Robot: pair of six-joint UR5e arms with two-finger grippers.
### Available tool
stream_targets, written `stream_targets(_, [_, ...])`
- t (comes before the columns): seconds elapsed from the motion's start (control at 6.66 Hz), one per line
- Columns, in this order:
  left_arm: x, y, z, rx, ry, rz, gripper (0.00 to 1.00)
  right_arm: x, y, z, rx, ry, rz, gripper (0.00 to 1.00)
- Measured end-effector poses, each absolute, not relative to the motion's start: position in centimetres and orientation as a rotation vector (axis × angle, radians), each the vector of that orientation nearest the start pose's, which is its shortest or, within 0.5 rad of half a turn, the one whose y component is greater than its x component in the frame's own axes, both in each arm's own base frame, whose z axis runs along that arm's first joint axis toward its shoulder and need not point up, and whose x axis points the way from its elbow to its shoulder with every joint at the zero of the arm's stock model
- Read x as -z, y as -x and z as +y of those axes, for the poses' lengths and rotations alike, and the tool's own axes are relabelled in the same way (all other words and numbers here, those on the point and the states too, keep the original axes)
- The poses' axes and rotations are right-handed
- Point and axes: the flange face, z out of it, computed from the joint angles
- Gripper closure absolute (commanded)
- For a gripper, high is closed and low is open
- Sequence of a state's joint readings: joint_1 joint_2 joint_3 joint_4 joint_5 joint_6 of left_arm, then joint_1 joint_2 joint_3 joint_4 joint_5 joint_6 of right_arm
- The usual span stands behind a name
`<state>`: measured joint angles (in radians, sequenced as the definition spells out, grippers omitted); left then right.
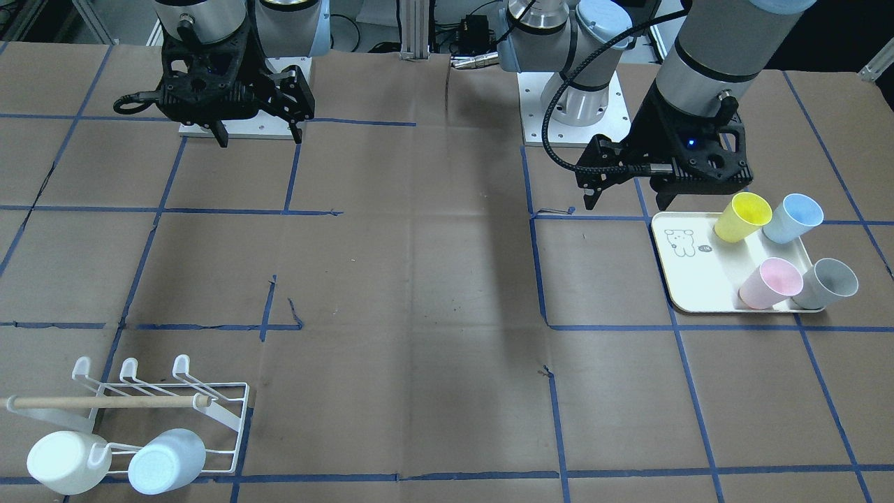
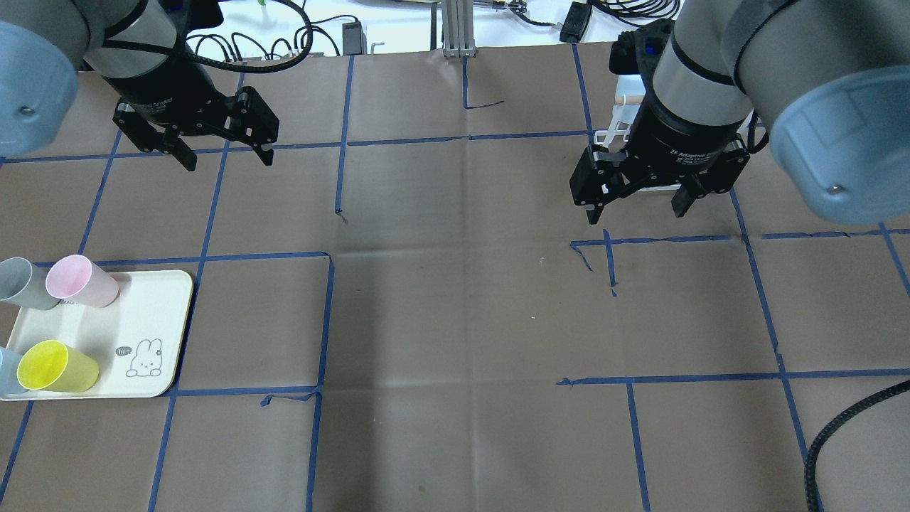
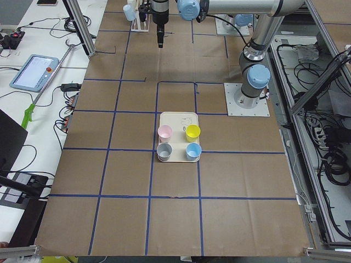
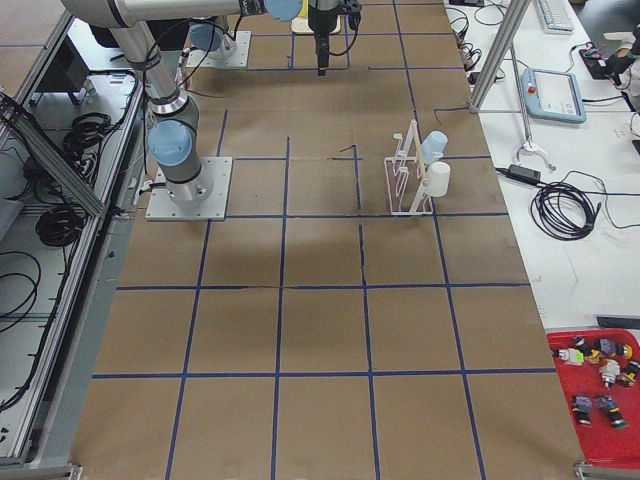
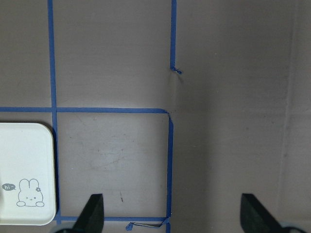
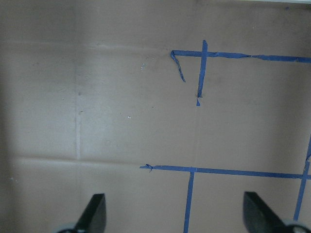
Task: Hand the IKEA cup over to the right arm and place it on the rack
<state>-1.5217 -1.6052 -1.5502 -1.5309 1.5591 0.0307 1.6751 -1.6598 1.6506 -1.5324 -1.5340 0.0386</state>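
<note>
Several plastic cups stand on a cream tray [image 1: 688, 279]: yellow [image 1: 742, 217], blue [image 1: 793, 218], pink [image 1: 771, 282] and grey [image 1: 825, 283]. My left gripper [image 1: 624, 195] hangs open and empty above the table off the tray's edge that faces the middle of the table; it also shows in the overhead view [image 2: 227, 158] and in its wrist view [image 5: 173, 216]. My right gripper [image 1: 260, 136] is open and empty, high over the table near its base, as the overhead view [image 2: 638, 211] shows too. The white wire rack [image 1: 160, 398] stands far from both, with a white cup [image 1: 66, 461] and a pale blue cup [image 1: 166, 460] on it.
The table is brown paper with a blue tape grid. Both arm bases [image 1: 573, 112] sit at the robot's edge. In the overhead view the rack [image 2: 615, 131] is mostly hidden behind the right wrist. The tray corner with a bunny drawing [image 5: 24, 160] shows in the left wrist view.
</note>
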Motion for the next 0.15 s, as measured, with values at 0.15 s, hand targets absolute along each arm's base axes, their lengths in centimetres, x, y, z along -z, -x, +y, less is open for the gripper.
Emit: stream_targets(0.15, [-48.45, 10.94, -51.51, 0.041, 0.029, 3.152, 0.00, -48.69, -18.32, -43.44, -0.050, 0.102, 3.105, 0.00])
